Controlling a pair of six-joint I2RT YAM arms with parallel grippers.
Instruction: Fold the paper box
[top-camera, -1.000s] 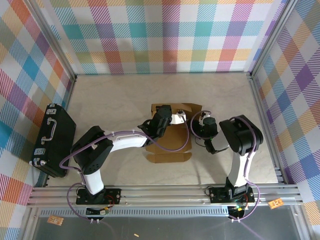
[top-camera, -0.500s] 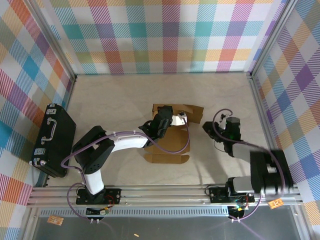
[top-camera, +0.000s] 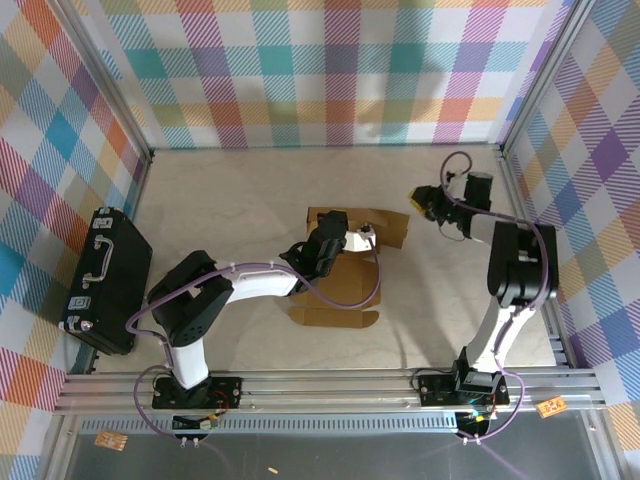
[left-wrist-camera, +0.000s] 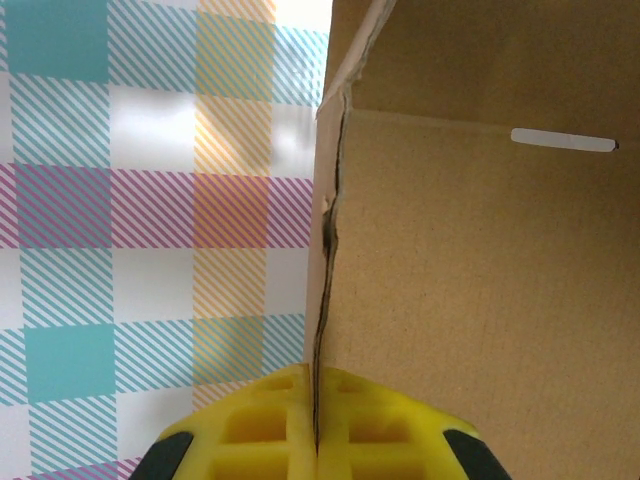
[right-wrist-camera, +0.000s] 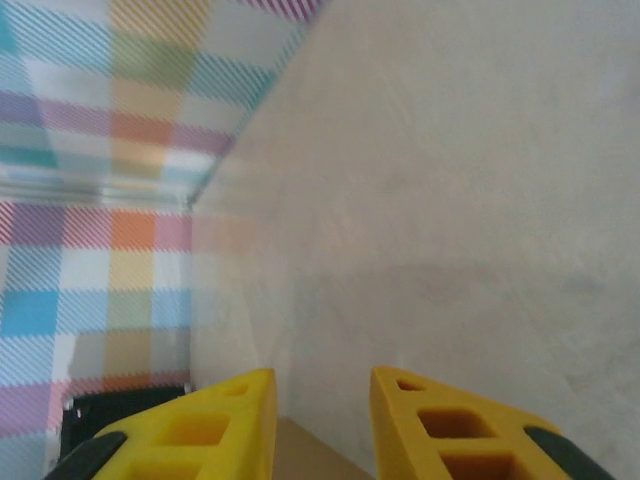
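The paper box is a brown cardboard sheet lying partly folded at the table's middle, with flaps raised at its far end. My left gripper is shut on an upright flap edge there. In the left wrist view, the yellow fingertips pinch the thin cardboard edge, and a brown panel stretches to the right. My right gripper hovers off to the box's right, near the back of the table, apart from it. Its fingers stand open with nothing between them, and a sliver of brown cardboard shows below.
A black hard case with a handle lies at the table's left edge. Plaid walls enclose the back and sides. The aluminium rail with both arm bases runs along the near edge.
My right gripper has opened and swung away from the box's right flap to the back right. The left gripper has stayed shut on the flap.
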